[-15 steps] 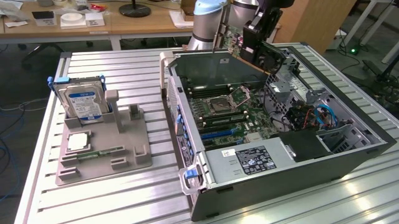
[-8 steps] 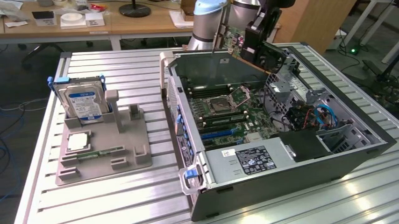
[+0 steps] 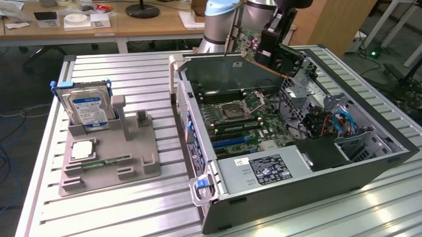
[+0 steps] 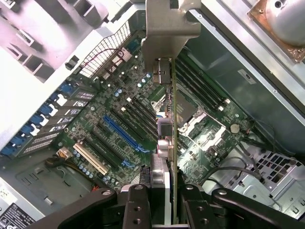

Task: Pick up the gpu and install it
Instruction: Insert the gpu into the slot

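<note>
gpu (image 3: 250,45) hangs in the air over the back end of the open computer case (image 3: 389,148), clear of everything inside it. In the exterior view it stands on edge with its green face toward the camera. Its long axis slopes from the silver bracket (image 3: 231,40) at the exterior view's left toward the black gripper (image 3: 272,44) at the right, which is clamped around the middle of the card. The bracket's lower tip sits just above the case's rear rim. Below lie the motherboard (image 3: 244,121) with its processor socket (image 3: 240,104), and a tangle of blue cables (image 3: 343,122). The power supply (image 3: 264,170) is at the near end. Well apart on the slatted table (image 3: 132,212), a grey fixture (image 3: 112,173) holds an upright hard drive (image 3: 86,106) and a flat memory stick (image 3: 105,162).

In the wrist view the gpu (image 4: 174,143) shows edge-on as a thin line. It runs straight away from the fingers (image 4: 136,205), which are shut on either side of it, out to the bracket (image 4: 171,24) at the far end. Under that line sit the processor socket (image 4: 190,114) and the dark memory slots (image 4: 200,86). The blue slot (image 4: 125,134) and the white slot (image 4: 90,160) lie off to one side, at an angle to the card.
</note>
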Robot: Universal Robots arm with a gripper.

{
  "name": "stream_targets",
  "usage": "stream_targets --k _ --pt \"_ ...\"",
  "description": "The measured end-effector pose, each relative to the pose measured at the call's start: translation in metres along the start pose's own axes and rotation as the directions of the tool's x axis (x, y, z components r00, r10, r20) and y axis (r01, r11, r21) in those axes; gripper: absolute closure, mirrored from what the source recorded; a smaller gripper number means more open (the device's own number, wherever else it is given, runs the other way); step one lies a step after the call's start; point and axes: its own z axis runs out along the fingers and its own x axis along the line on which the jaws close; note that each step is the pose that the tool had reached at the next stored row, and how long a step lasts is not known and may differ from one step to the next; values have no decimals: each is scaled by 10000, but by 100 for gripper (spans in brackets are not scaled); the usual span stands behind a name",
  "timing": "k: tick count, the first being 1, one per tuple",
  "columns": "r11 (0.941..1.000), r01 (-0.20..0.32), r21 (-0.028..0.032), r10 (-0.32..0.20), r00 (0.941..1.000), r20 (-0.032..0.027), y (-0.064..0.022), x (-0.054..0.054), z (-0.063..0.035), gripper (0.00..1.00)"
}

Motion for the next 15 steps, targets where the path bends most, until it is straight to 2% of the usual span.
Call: stream_targets --k 15 --pt "9965 838 -15 -838 9965 -32 -20 -22 0 72"
